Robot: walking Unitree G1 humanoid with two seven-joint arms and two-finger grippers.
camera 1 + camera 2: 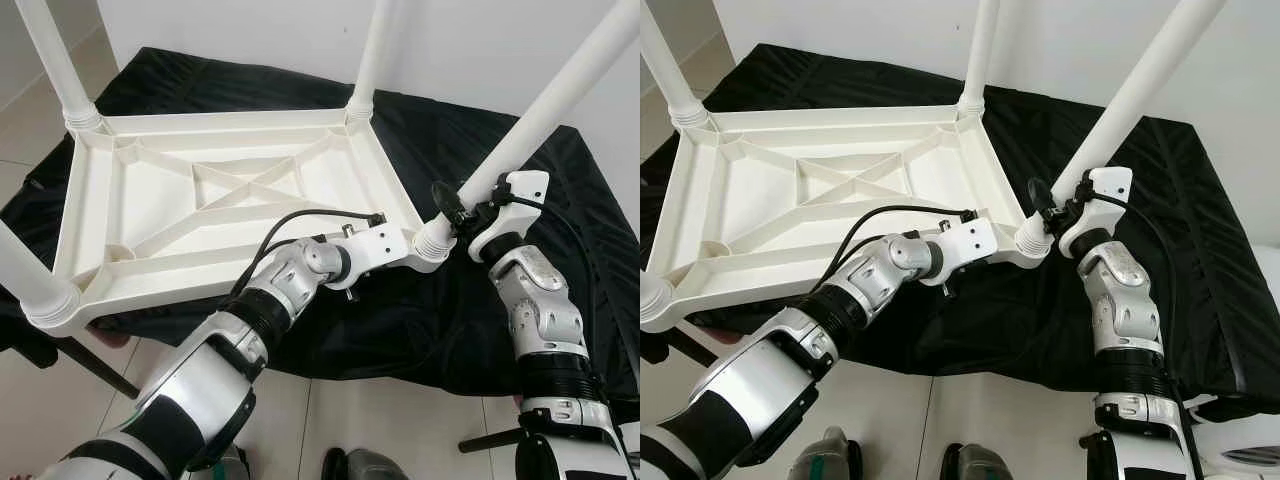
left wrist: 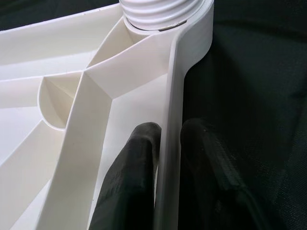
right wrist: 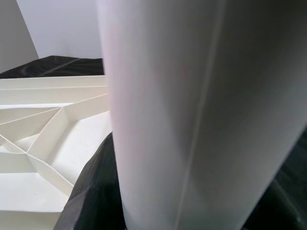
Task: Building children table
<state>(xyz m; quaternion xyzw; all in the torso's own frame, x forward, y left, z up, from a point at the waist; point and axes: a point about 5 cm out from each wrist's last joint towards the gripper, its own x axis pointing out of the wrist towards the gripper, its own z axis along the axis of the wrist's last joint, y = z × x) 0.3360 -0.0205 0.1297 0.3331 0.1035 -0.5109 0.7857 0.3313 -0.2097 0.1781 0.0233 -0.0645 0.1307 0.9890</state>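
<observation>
Your left gripper (image 2: 163, 182) pinched the tabletop rim (image 2: 180, 96); your right gripper (image 1: 462, 212) clasped the fourth leg (image 1: 545, 110), seated but apparently untightened.

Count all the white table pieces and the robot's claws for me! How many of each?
White table legs: 4 (the near right one)
White tabletop, lying upside down: 1
Robot claws: 2 (left claw pinching the tabletop's rim, right claw at the near right leg)
Total: 7
</observation>
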